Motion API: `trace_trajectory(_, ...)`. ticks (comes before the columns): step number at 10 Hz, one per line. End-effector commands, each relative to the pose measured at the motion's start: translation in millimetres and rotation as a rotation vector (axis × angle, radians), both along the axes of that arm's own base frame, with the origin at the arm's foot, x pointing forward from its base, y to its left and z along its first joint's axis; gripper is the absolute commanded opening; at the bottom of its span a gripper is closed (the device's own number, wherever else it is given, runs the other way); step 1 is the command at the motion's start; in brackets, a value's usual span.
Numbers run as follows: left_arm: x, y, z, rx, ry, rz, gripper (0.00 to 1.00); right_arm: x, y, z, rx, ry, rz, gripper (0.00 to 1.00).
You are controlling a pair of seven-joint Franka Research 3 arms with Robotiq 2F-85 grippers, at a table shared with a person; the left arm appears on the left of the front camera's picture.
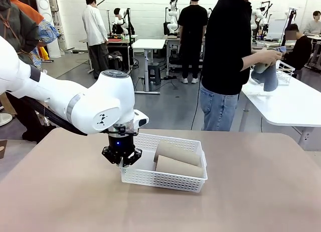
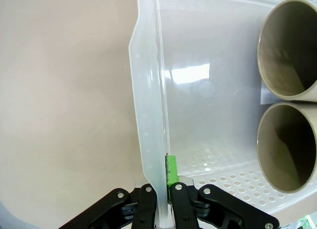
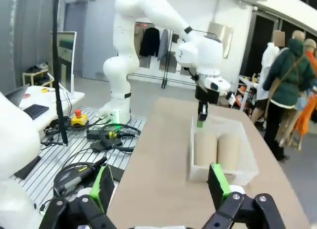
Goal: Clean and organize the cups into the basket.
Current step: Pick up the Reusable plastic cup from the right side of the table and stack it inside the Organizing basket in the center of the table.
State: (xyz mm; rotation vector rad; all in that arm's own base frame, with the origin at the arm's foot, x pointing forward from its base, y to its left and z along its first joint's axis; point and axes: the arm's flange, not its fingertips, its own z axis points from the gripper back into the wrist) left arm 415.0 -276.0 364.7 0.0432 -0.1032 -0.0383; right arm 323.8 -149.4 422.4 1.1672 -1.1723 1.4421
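- The right gripper (image 3: 161, 184) hangs above the table (image 1: 251, 192) with its green-padded fingers spread wide apart and nothing between them. In its wrist view the basket (image 3: 250, 164) lies ahead at about 1 o'clock.
- The left arm comes in from 9 o'clock. The left gripper (image 1: 122, 159) points straight down at the basket's (image 1: 165, 181) short end wall, on the 9 o'clock side.
- Seen along the wrist, the left gripper (image 2: 162, 187) is pinched tight on that wall. One finger is outside it and the green pad (image 2: 171, 169) is pressed against the inside, just under the rim (image 2: 143, 90).
- From the right wrist view, the left gripper (image 3: 200, 121) drops onto the basket's far end, at 12 o'clock from the two cups.
- The white lattice basket sits flat at about the middle of the table, its long side running from 9 to 3 o'clock.
- Two tan cups (image 1: 178, 153) (image 1: 178, 167) lie on their sides in the basket's 3 o'clock half, side by side and touching. Their open mouths (image 2: 290, 51) (image 2: 287, 147) face the clamped end. The 9 o'clock half of the basket floor is bare.
- In the right wrist view the same cups (image 3: 204, 149) (image 3: 229, 151) show their closed bases.
- Beyond the table, at about 1 o'clock, a person (image 1: 228, 46) stands turned to the side. Their hands (image 1: 273, 55) hold what looks like a pale cup (image 1: 260, 67) against a blue-grey cloth (image 1: 270, 79), well apart from the basket.
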Motion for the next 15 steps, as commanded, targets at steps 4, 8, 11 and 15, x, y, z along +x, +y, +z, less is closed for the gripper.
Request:
trace_trajectory(4, -1, -2, 1, 0.005, -0.009, 0.003, 0.00, 41, -68, -74, 0.115, 0.163, -0.277, 1.00)
trace_trajectory(8, -1, -2, 1, 0.005, -0.009, 0.003, 0.00, 42, -73, -95, 0.104, 0.171, -0.299, 1.00)
trace_trajectory(11, -1, -2, 1, 0.005, -0.009, 0.003, 0.00, 42, -73, -95, 0.104, 0.171, -0.299, 1.00)
trace_trajectory(15, -1, -2, 1, 0.005, -0.009, 0.003, 0.00, 42, -73, -95, 0.104, 0.171, -0.299, 1.00)
